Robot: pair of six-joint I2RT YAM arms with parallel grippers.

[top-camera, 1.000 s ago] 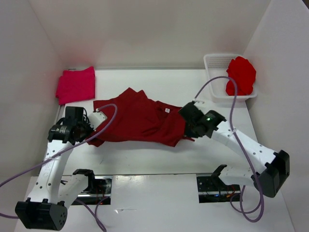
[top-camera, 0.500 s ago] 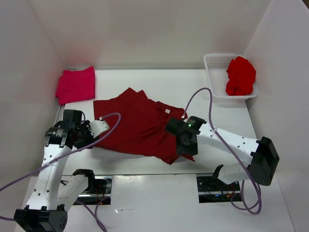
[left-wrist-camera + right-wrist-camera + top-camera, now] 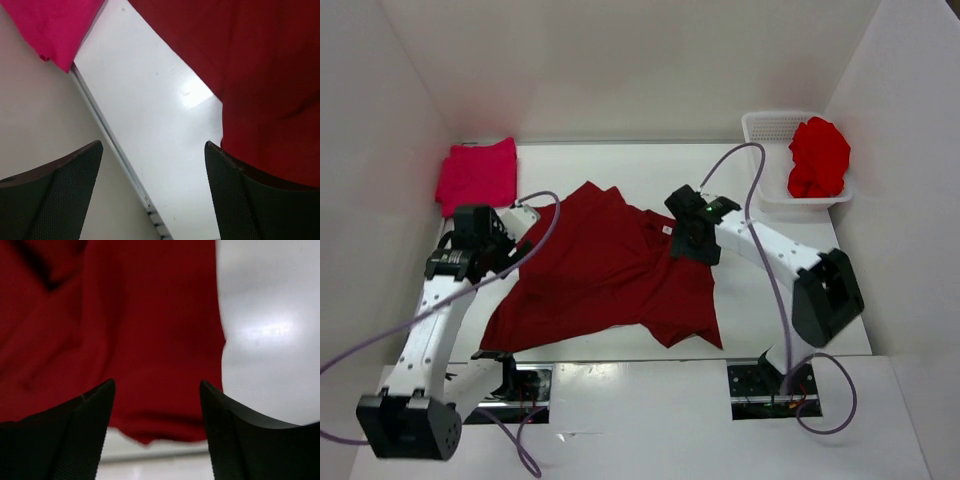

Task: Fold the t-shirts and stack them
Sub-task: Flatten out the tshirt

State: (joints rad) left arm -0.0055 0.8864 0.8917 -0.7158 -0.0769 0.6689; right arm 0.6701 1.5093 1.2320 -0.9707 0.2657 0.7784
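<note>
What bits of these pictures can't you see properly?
- Top view: the white tag on the maroon t-shirt is too small to read.
- Top view: the bright red t-shirt is bunched in the white mesh basket; its own folds hide its shape.
- Left wrist view: the pink t-shirt is cut off by the top edge.
- Right wrist view: the maroon t-shirt is blurred and cut off.

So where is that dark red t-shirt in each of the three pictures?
Top external: the dark maroon t-shirt lies spread over the middle of the white table.
Left wrist: the dark maroon t-shirt fills the upper right.
Right wrist: the dark maroon t-shirt covers the left and centre.
Shared landmark: the white table, bare beside the shirt's edge in all three views.
</note>
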